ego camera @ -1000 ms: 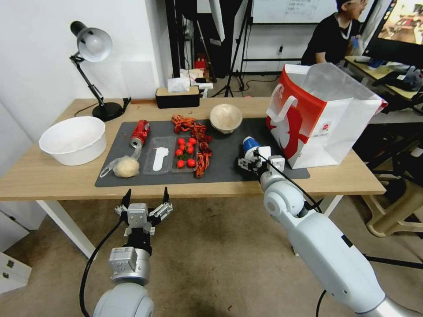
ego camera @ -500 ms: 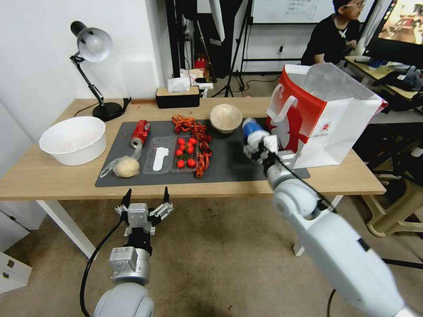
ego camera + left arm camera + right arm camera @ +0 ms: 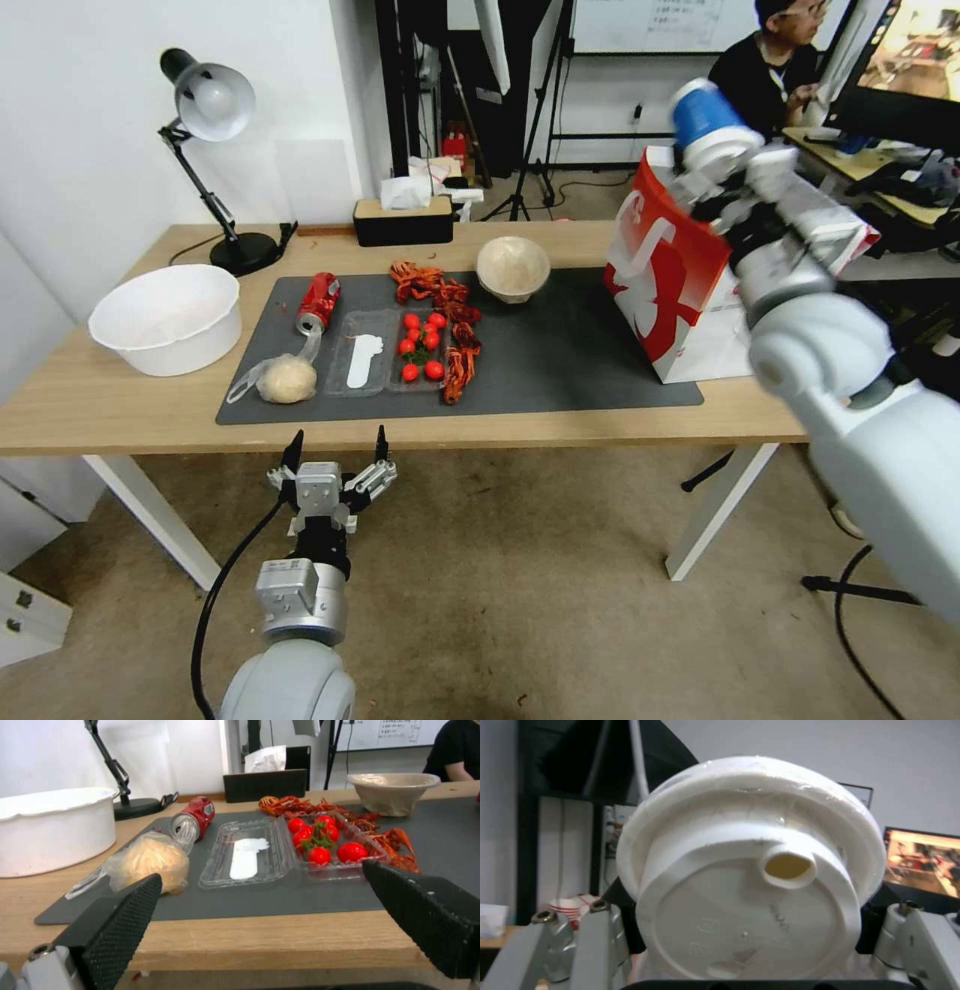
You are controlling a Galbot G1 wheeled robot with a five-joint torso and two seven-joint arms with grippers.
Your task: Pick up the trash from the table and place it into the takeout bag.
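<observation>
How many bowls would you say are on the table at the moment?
2. The white bowl stands at the table's left end near the lamp; the beige bowl sits at the mat's far edge.

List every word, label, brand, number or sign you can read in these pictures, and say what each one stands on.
No text can be read here.
Takeout bag: a small round logo on its white side, too small to read.
Crushed red can: printing too blurred to read.
Cup lid, held by the right gripper: faint embossed marks, not legible.
Whiteboard: writing too small.
</observation>
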